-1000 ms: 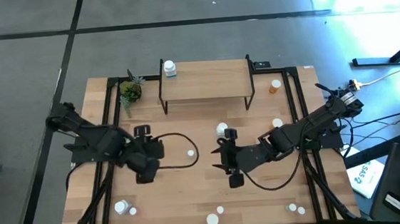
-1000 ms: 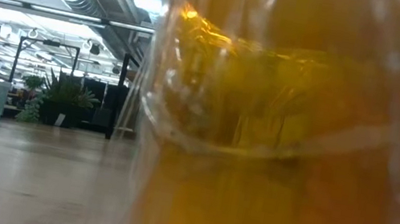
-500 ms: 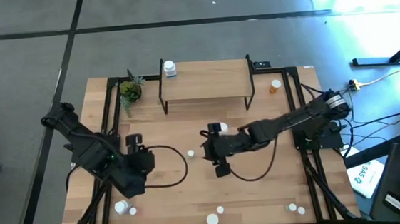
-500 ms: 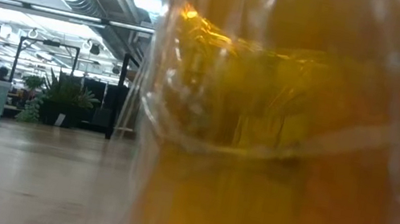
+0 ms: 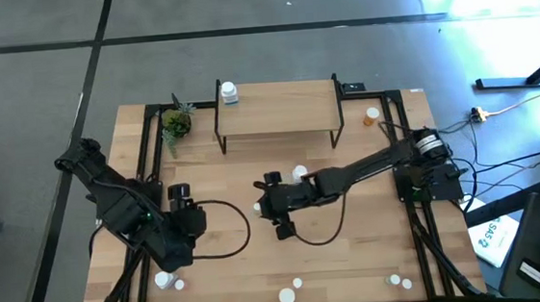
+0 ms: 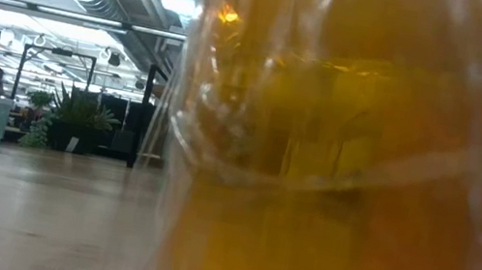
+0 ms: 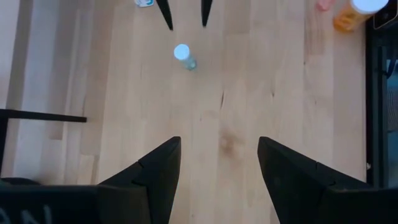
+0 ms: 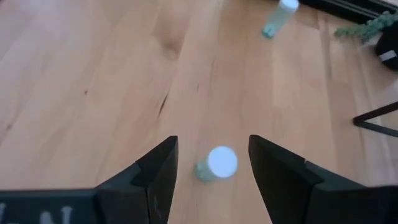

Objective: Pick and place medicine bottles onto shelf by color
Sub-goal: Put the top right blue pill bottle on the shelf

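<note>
A pale green medicine bottle (image 8: pixel 216 163) with a white cap stands on the table's middle. My right gripper (image 8: pixel 211 142) is open and slants down over it, touching nothing. Farther toward the table's left, my left gripper (image 7: pixel 219 142) hangs open above bare wood and faces that same bottle (image 7: pixel 184 56). The shelf (image 5: pixel 276 107) stands at the far middle, with one white bottle (image 5: pixel 230 92) on its left end. More bottles stand on the table: a white-capped one (image 5: pixel 298 174) by my right arm and an orange one (image 5: pixel 372 116) right of the shelf.
Several bottles (image 5: pixel 287 294) stand along the near edge, one (image 5: pixel 164 280) at the near left. A small potted plant (image 5: pixel 175 123) stands left of the shelf. An orange bottle (image 6: pixel 352 173) right at the low camera fills most of that view. Black cables loop across the table.
My right gripper has reached toward the table's left and come down, its fingers still well above the small pale green bottle. My left gripper has moved only slightly. No bottle has moved.
</note>
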Robot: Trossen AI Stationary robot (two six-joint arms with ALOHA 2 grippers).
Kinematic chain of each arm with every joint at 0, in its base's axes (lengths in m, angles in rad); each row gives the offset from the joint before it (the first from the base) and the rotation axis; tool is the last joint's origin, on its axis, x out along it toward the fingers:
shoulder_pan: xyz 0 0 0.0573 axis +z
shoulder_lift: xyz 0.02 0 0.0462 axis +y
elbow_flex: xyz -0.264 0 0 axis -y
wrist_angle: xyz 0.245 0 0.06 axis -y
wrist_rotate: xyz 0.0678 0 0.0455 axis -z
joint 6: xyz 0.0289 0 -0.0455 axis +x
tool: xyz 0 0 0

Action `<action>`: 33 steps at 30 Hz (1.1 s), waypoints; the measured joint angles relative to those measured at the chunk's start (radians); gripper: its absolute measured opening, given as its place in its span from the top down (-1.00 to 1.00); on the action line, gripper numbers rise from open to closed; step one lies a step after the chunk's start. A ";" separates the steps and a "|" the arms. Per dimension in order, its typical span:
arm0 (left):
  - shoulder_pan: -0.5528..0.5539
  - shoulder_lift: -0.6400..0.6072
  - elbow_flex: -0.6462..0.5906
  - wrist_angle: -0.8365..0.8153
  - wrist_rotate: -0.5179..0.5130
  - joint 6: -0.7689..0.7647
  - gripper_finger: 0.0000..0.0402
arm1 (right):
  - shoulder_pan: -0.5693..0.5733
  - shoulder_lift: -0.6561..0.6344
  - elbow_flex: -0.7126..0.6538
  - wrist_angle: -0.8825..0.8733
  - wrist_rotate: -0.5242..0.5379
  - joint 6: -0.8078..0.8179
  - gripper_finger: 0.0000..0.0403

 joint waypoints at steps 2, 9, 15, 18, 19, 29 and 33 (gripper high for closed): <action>0.000 0.000 0.000 0.000 0.000 0.000 -0.03 | -0.005 0.025 0.000 0.014 -0.001 -0.008 0.01; 0.000 0.000 0.000 0.000 0.000 0.000 -0.03 | -0.028 0.073 0.000 0.051 0.000 0.008 0.01; 0.000 0.000 0.000 0.000 0.000 0.000 -0.03 | -0.052 0.086 0.000 0.058 -0.011 0.038 0.01; 0.000 0.000 0.000 0.000 0.000 0.000 -0.03 | -0.056 0.086 0.000 0.061 -0.012 0.034 0.01; 0.000 0.000 0.000 0.000 0.000 0.000 -0.03 | -0.058 0.086 0.000 0.061 -0.021 0.035 0.01; 0.000 0.000 0.000 0.001 0.000 0.000 -0.03 | -0.059 0.102 -0.001 0.069 -0.067 0.034 0.01; 0.000 0.000 0.000 0.001 0.000 0.000 -0.03 | -0.059 0.102 -0.001 0.072 -0.067 0.043 0.01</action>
